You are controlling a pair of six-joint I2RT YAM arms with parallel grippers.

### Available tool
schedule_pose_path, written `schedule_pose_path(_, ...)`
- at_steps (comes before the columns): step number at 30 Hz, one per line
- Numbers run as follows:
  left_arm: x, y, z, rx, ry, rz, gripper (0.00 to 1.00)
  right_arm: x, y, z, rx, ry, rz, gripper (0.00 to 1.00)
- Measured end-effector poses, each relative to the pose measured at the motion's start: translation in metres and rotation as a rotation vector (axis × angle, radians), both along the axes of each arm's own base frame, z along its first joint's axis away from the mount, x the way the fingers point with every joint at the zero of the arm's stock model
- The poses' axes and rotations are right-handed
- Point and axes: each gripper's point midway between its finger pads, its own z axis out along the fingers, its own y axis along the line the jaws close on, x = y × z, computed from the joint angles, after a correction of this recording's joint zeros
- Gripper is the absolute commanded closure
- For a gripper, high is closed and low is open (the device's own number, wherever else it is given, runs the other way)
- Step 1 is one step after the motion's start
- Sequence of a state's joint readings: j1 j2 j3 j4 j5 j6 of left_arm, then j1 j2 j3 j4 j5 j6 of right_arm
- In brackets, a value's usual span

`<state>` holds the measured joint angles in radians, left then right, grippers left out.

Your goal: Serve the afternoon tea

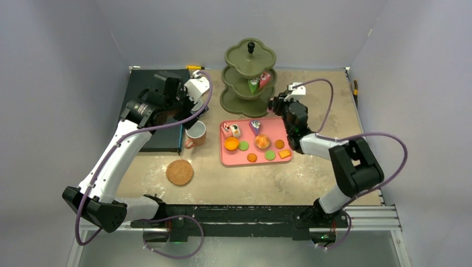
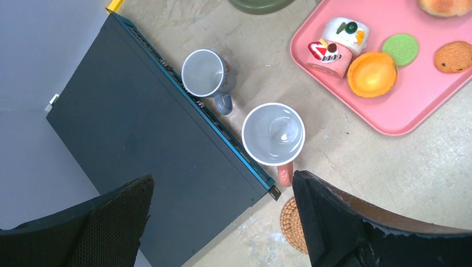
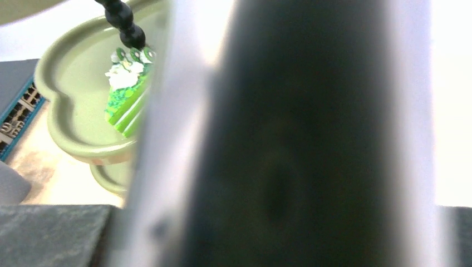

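Our left end effector [image 2: 222, 178] hangs released, its fingers spread wide with nothing between them. It is above the orange mug [image 2: 274, 133] and the grey mug [image 2: 205, 72], both upright on the table [image 2: 356, 167] against the black box [image 2: 139, 144]. Toy sweets [image 2: 372, 74] lie on the pink tray [image 2: 412, 94]. A green cake slice [image 3: 125, 103] and a pink cake slice [image 1: 265, 79] sit on the tiered stand [image 1: 250, 61]. Our right end effector [image 1: 276, 104] is beside that stand. A blurred dark shape fills its camera, so we cannot tell its grip.
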<state>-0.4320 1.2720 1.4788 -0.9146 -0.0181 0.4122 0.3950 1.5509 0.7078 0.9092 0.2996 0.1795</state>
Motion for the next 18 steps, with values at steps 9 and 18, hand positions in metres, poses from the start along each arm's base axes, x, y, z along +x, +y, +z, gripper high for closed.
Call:
schedule_pose_path(9,0.002,-0.001,-0.003,0.005,0.009,0.001,0.06,0.038,0.021,-0.021,0.022,-0.002,0.021,0.73)
schedule_pose_path(18,0.003,-0.001,-0.006,0.009,0.017,0.001,0.06,0.064,0.029,-0.018,0.06,-0.052,0.006,0.72)
